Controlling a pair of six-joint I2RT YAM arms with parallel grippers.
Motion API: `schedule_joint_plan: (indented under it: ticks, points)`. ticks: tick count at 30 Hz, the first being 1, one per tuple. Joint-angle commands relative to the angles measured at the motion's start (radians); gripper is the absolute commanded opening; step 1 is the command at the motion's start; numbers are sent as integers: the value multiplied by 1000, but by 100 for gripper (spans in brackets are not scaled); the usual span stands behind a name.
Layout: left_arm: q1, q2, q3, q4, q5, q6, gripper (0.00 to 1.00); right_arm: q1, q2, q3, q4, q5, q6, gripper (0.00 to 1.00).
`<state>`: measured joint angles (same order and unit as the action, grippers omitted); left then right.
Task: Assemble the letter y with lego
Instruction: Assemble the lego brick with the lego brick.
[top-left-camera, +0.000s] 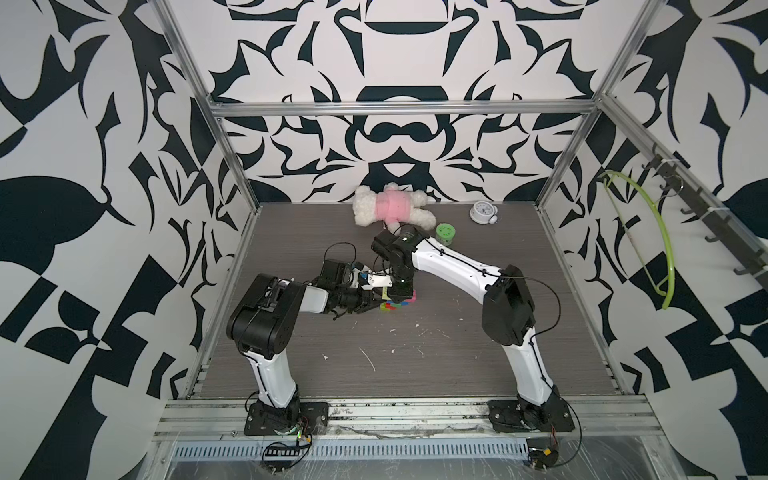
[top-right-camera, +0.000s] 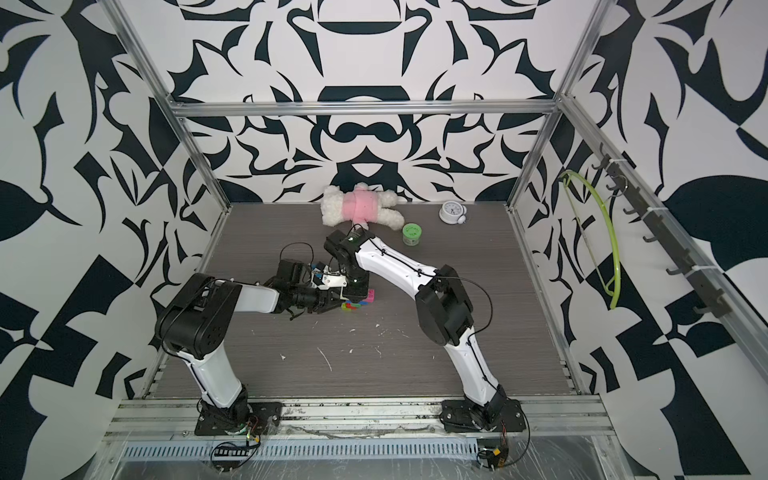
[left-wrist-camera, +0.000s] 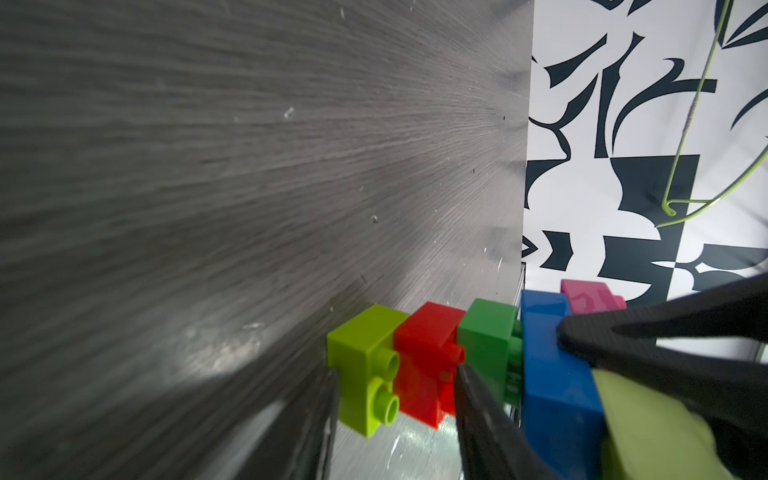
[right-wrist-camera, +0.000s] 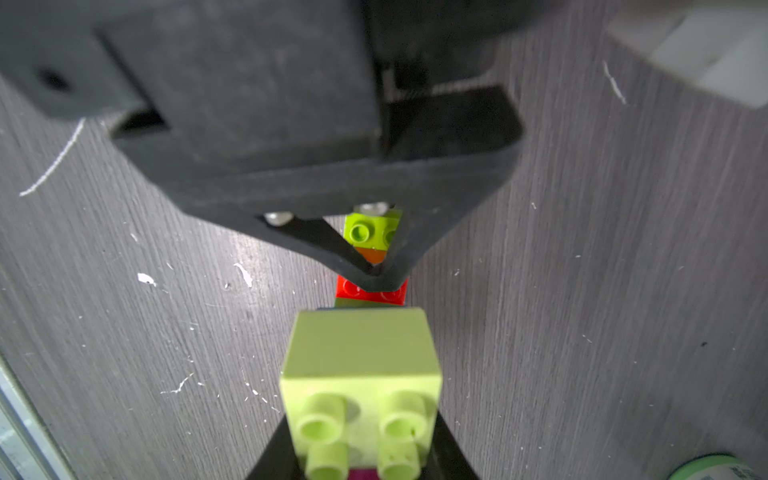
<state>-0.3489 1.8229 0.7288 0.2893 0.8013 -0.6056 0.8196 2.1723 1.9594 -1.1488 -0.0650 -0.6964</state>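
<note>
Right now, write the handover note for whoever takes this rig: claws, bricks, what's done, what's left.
Left claw: shut on the stem, at its yellow-green and red bricks, on the table.
Right claw: shut on the last yellow-green brick, held against the blue brick beside the pink brick.
Done: stem, blue brick and pink brick look joined.
To do: confirm the last brick is seated, which I cannot tell, then release.
</note>
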Motion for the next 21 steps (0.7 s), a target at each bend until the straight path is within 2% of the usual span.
schedule_joint_plan:
  ticks: [1, 12, 21]
  points:
    - [-1, 52, -31, -121, -103, 9, 49, 9, 19, 24, -45, 17, -15, 17]
    - [-1, 56, -31, -122, -103, 9, 48, 15, 29, 16, -43, 23, -1, 16]
    - [-1, 55, -30, -125, -105, 9, 49, 15, 49, 44, -64, 34, 74, 16]
